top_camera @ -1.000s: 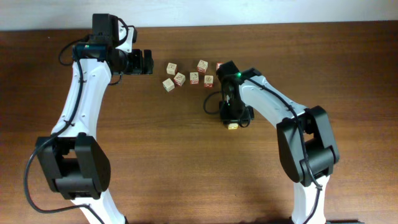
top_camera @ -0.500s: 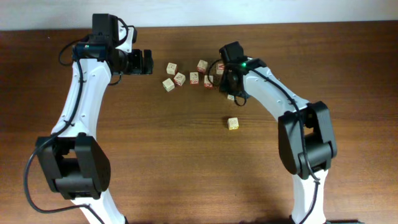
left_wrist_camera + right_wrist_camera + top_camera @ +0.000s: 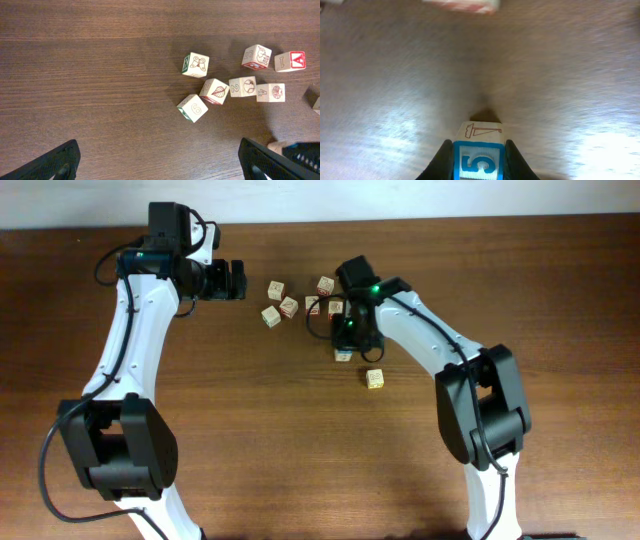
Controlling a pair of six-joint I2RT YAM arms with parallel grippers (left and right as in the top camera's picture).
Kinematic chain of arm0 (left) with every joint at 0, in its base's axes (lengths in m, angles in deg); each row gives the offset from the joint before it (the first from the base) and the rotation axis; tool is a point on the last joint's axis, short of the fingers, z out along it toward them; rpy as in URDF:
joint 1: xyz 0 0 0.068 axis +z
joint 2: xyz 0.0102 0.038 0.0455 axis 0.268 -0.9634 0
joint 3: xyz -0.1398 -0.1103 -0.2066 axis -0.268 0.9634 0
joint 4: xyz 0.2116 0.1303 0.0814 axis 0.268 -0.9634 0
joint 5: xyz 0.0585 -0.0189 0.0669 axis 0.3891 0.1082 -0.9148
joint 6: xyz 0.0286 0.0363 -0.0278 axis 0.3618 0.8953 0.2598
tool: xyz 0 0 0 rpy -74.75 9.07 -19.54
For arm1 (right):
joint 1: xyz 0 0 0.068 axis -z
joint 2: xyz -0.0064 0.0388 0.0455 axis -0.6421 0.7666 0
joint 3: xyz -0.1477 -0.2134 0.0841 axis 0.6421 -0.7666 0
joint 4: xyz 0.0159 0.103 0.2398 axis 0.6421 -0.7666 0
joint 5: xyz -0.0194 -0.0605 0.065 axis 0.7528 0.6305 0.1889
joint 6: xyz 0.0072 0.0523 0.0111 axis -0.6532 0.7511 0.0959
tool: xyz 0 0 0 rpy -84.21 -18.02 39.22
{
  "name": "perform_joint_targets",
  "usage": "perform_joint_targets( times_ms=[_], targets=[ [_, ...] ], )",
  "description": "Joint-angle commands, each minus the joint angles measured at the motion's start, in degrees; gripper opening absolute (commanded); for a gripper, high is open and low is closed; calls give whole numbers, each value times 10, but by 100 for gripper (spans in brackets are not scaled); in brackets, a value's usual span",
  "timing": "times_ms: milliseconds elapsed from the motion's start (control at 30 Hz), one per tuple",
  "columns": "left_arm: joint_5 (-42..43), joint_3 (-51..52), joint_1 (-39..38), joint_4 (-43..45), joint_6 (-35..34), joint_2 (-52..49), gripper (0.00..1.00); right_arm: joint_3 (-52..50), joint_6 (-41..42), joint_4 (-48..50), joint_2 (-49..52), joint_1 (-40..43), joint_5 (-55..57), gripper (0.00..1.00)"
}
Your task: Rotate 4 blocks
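The fingers (image 3: 441, 161) of the right gripper (image 3: 478, 167) are clamped on opposite sides of a small pale wooden cube with a blue-framed 5 (image 3: 479, 131), its numbered face turned toward the wrist. I cannot tell whether it touches the dark wooden table (image 3: 250, 430). Overhead it sits mid-frame, just below the cluster of pale printed cubes (image 3: 289, 306), with a yellow-framed wooden cube (image 3: 374, 378) near at lower right. The left gripper (image 3: 237, 280), upper left, gapes empty and well apart, so the turn looks like the right arm's. No tray or box is in sight.
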Motion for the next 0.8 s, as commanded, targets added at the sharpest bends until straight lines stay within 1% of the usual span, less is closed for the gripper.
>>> perform_joint_targets(
  times_ms=[0, 100, 200, 233, 300, 367, 433, 467, 500, 533, 567, 600, 633, 700, 733, 767],
  targets=[
    [-4, -2, 1, 1, -4, -5, 99, 1, -8, -78, 10, -13, -2, 16],
    [-4, -2, 1, 1, -4, -5, 99, 0, -8, -143, 10, -13, 65, 16],
    [-4, -2, 1, 1, -4, -5, 99, 0, -8, -151, 10, -13, 65, 17],
    [-4, -2, 1, 1, -4, -5, 99, 0, -8, -151, 10, -13, 65, 25],
    [-4, -2, 1, 1, -4, -5, 99, 1, -8, -153, 10, -13, 61, 37],
    [-4, -2, 1, 1, -4, -5, 99, 1, -8, -153, 10, -13, 60, 44],
    [-4, -2, 1, 1, -4, -5, 99, 14, -8, -153, 10, -13, 60, 45],
    [-4, -2, 1, 1, -4, -5, 99, 42, -8, -157, 4, -11, 64, 46],
    [-4, -2, 1, 1, -4, -5, 99, 86, -8, -158, -7, 0, 96, 46],
    [-4, -2, 1, 1, -4, -5, 99, 115, -11, -129, -8, 22, 131, 46],
    [-4, -2, 1, 1, -4, -5, 99, 114, -32, -89, -6, 43, 134, 46],
    [-4, -2, 1, 1, -4, -5, 99, 114, -36, -65, 3, 63, 137, 51],
    [-4, -2, 1, 1, -4, -5, 99, 114, 40, -54, 20, 88, 136, 51],
    [-4, -2, 1, 1, -4, -5, 99, 111, 152, -42, 47, 95, 139, 50],
    [-4, -2, 1, 1, -4, -5, 99, 109, 190, -40, 57, 93, 161, 50],
    [-4, -2, 1, 1, -4, -5, 99, 106, 201, -39, 60, 93, 177, 50]
  ],
)
